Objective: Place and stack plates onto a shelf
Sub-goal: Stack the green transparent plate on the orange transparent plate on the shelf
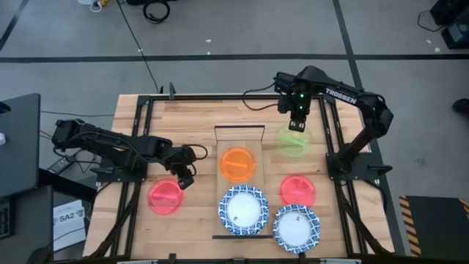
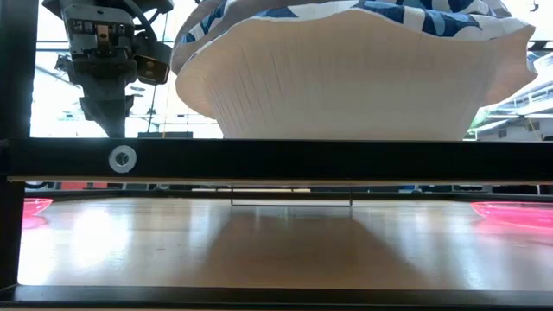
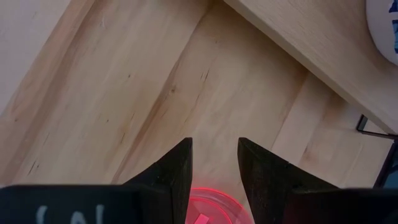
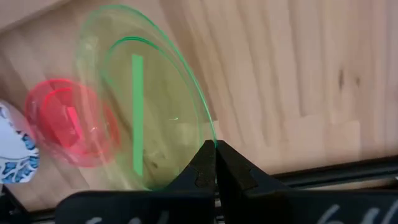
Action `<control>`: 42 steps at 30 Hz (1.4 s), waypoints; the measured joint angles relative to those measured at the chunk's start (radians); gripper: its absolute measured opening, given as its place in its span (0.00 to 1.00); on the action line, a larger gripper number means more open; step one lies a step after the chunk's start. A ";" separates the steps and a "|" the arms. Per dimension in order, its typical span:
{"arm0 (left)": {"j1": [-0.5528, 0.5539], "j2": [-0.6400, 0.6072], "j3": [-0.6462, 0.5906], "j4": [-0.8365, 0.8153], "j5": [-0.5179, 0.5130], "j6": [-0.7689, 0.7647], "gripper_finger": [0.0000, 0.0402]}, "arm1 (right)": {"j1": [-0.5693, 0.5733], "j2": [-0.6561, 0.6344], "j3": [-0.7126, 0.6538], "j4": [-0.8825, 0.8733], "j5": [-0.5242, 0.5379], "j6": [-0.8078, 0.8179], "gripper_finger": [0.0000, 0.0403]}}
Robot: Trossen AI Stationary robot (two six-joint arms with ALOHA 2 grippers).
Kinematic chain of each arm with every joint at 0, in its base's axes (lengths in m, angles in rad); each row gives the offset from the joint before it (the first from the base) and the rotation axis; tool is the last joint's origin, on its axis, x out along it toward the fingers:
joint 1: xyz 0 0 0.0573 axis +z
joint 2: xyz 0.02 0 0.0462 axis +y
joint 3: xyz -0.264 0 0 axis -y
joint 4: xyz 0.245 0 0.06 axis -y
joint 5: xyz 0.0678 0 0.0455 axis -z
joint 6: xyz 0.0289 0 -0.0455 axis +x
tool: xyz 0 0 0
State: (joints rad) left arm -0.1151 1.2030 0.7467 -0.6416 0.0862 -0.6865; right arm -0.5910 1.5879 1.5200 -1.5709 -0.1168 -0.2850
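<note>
Left gripper (image 1: 185,176) low over the light wooden surface (image 1: 139,147), fingers (image 3: 177,171) apart with a narrow gap and nothing between them, just above the rim of a translucent red-pink round plate (image 1: 165,196) lying flat near the left front.

At the middle, the long narrow light-wood shelf (image 1: 239,139) with thin black rails, long axis running from the far side toward the near edge. On it, flat and face up, a translucent orange round plate (image 1: 237,164), then nearer the front a white round plate with blue patterned rim (image 1: 243,209).

Further right, on the bare surface, a second red-pink round plate (image 1: 298,190) and in front of it a second white round plate with blue patterned rim (image 1: 297,227), both flat.

Right gripper (image 1: 297,123) at the far right side, closed tight on the rim of a translucent yellow-green round plate (image 4: 146,118). This plate tilted, hanging from the fingers (image 4: 239,171), just right of the far end of the shelf and not over it.
</note>
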 joint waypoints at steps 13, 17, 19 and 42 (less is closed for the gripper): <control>0.000 0.000 0.000 0.028 0.000 0.000 0.33 | 0.135 0.000 0.000 0.000 -0.094 0.196 0.02; 0.000 0.000 0.000 0.030 0.000 -0.001 0.33 | 0.181 0.000 0.000 0.014 -0.096 0.279 0.02; 0.000 0.000 0.000 0.030 0.000 -0.001 0.33 | 0.202 0.000 0.000 0.034 -0.096 0.319 0.02; 0.000 0.000 0.000 0.049 0.000 0.002 0.33 | 0.356 0.000 -0.036 0.493 -0.086 0.682 0.02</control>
State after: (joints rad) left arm -0.1151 1.2030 0.7471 -0.5925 0.0864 -0.6846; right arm -0.2352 1.5879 1.4838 -1.0776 -0.2031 0.3970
